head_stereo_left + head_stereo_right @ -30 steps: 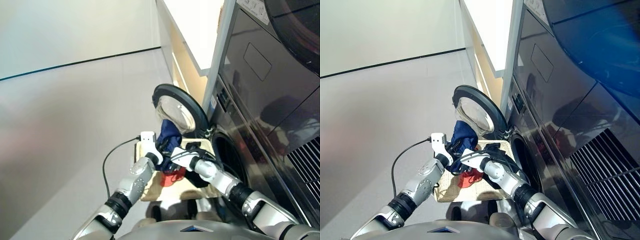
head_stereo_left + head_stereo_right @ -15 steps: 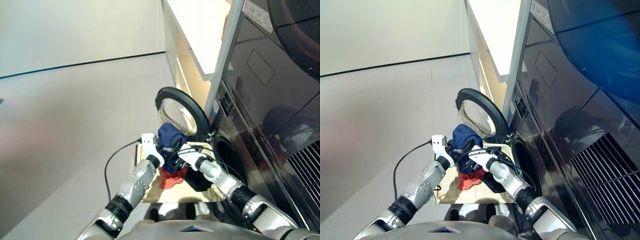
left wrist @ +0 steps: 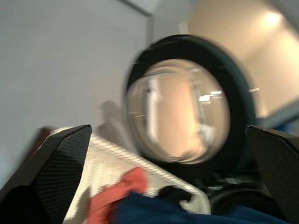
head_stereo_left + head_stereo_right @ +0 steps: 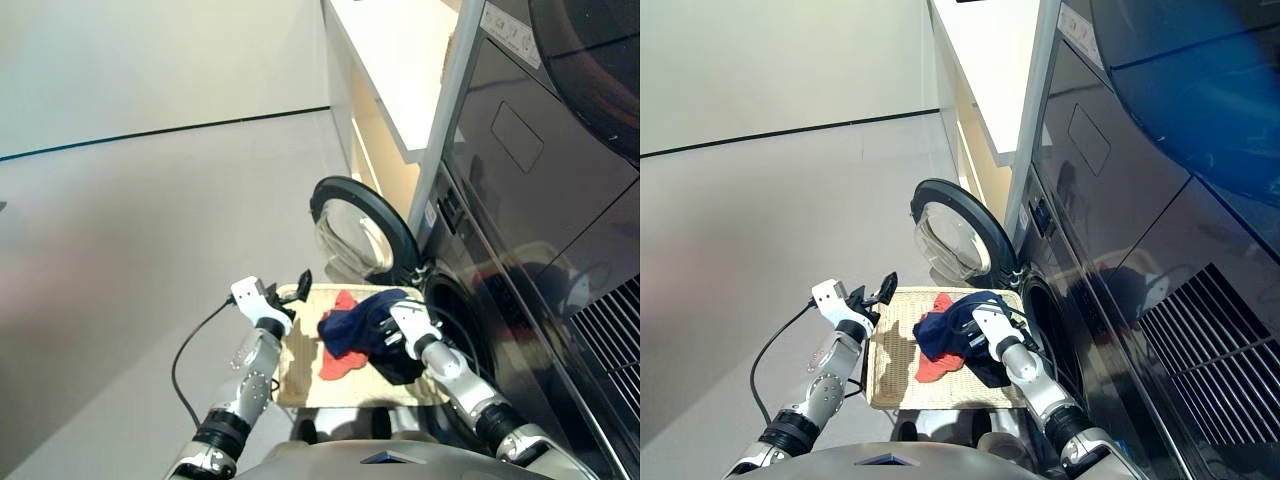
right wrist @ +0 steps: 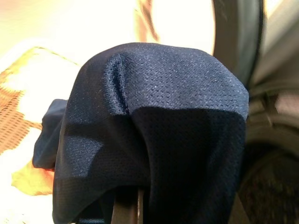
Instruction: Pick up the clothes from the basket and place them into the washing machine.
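The right gripper (image 4: 392,322) has the navy garment (image 4: 352,330) draped over it; its fingers are hidden under the cloth, so whether they are clamped cannot be told. The left gripper (image 4: 297,283) hangs empty, fingers (image 3: 65,163) spread wide, over the left edge of the basket (image 4: 300,370). To do this step well, carry the navy piece level into the porthole (image 4: 455,315) of the washing machine (image 4: 520,200), clear of the door (image 4: 362,225). The orange-red garment (image 4: 338,360) lies in the basket
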`<state>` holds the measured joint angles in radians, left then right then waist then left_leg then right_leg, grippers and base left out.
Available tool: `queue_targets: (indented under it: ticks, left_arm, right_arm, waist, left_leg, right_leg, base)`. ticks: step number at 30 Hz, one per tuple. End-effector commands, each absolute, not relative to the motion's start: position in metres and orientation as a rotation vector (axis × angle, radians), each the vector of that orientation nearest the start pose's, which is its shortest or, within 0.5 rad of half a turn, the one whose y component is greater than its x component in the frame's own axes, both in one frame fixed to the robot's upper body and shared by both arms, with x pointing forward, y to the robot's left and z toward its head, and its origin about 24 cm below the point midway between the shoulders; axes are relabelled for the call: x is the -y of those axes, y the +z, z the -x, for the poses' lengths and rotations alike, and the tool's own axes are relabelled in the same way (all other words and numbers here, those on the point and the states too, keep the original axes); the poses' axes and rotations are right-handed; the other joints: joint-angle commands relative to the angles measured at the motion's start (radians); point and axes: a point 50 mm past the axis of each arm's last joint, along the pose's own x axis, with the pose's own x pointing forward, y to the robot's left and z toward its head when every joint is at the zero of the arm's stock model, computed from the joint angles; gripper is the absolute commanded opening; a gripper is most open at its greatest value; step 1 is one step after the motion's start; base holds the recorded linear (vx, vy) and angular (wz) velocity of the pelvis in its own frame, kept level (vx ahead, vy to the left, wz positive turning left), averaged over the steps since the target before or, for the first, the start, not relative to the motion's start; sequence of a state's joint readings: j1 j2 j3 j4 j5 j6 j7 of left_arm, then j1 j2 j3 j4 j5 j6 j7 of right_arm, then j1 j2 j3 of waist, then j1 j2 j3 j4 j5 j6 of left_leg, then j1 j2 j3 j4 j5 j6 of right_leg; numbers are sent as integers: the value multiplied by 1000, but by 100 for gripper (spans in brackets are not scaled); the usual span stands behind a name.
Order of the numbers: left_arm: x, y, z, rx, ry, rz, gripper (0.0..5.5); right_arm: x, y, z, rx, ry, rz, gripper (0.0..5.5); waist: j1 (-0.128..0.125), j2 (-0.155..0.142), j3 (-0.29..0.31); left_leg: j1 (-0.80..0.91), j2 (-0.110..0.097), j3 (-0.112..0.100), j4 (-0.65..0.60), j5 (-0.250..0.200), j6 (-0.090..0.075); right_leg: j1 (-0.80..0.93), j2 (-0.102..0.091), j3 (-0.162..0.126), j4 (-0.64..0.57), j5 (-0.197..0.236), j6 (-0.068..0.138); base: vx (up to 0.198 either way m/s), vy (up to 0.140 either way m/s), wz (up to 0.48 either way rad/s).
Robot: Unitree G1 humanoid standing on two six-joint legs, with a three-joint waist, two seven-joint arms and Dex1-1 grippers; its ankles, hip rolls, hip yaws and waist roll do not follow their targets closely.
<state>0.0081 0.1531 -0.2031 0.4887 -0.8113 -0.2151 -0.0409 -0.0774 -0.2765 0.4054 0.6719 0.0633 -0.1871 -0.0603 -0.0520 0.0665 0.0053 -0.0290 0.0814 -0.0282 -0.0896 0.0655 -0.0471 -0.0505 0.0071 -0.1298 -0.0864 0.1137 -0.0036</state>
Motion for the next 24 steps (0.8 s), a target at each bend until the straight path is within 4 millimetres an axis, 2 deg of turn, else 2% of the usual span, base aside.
queue_targets:
  ticks: [1, 5, 8, 11, 19, 24]
  left_arm:
    - [-185, -53, -234, -265, 194, 470, 550]
    - [-192, -63, -232, -310, 263, 416, 550]
    - [-193, -67, -233, -331, 290, 418, 550]
    - [-187, -73, -240, -373, 310, 400, 550]
    - [-171, -59, -263, -320, 275, 392, 550]
    - [-171, -45, -277, -265, 278, 390, 550]
  right_arm:
    - [155, -58, -244, -321, 75, 176, 0]
    - [168, -54, -252, -312, -77, 84, 0]
    - [170, -47, -260, -279, -132, 31, 0]
    - [173, -35, -278, -234, -246, -80, 0]
    - [174, -1, -316, -132, -373, -229, 0]
    - [182, 36, -344, -22, -451, -336, 0]
  waist:
    - [-5, -63, 38]
    - [-12, -51, 93]
    - [-14, -49, 123]
    - [-19, -41, 181]
    - [-13, -18, 233]
    - [-4, 3, 254]
  left_leg:
    - [45, -78, 50, 19, -68, 15]
    - [-27, -84, 54, 51, -66, 18]
    - [-87, -90, 54, 88, -68, 21]
    - [-204, -92, 53, 149, -69, 27]
    - [-436, -102, 47, 267, -86, 23]
    - [-596, -106, 42, 359, -106, 23]
  right_leg:
    - [37, -71, 34, -1, -91, 131]
    - [-35, -78, 41, 21, -77, 131]
    - [-94, -81, 47, 52, -72, 128]
    - [-228, -91, 52, 145, -78, 121]
    - [-467, -112, 50, 270, -91, 113]
    - [-627, -116, 56, 366, -113, 107]
  base:
    - [-69, 28, -57]
    - [-157, 42, -47]
    - [-175, 38, -58]
    - [-180, 49, -145]
    - [-91, 17, 34]
    - [-59, -18, 151]
